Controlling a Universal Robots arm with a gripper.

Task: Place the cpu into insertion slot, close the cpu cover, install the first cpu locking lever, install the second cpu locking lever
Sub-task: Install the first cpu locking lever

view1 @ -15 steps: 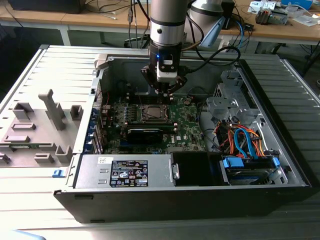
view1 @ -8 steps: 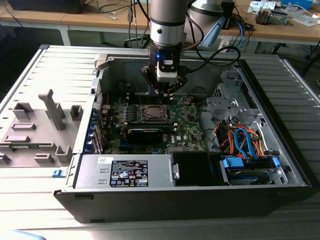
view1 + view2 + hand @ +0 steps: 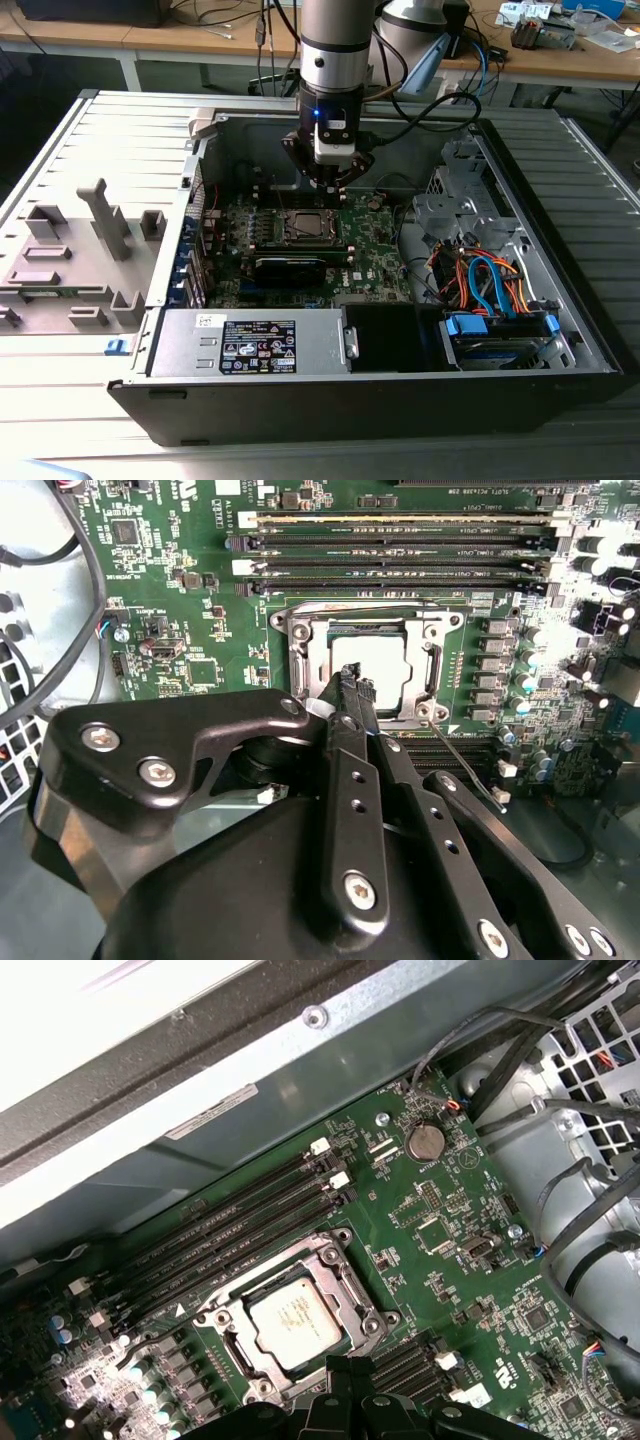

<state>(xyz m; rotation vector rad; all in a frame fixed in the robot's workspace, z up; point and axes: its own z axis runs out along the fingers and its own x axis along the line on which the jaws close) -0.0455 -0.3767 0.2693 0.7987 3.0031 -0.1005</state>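
The arm points straight down into the open computer case (image 3: 560,330), its gripper (image 3: 330,178) hanging just above the insertion slot (image 3: 303,226). In the second wrist view the fingers (image 3: 352,695) are pressed together, holding nothing, tips over the slot's edge. The cpu (image 3: 296,1318) lies seated in the slot, the cpu cover (image 3: 352,1285) closed around it. One thin locking lever (image 3: 468,767) juts loose beside the slot.

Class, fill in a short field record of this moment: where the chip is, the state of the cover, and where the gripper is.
cpu: seated in the insertion slot, metal top showing
cpu cover: closed over the chip's edges
gripper: fingers together, tips at the cover's edge in the second wrist view
setting: motherboard inside an open computer case
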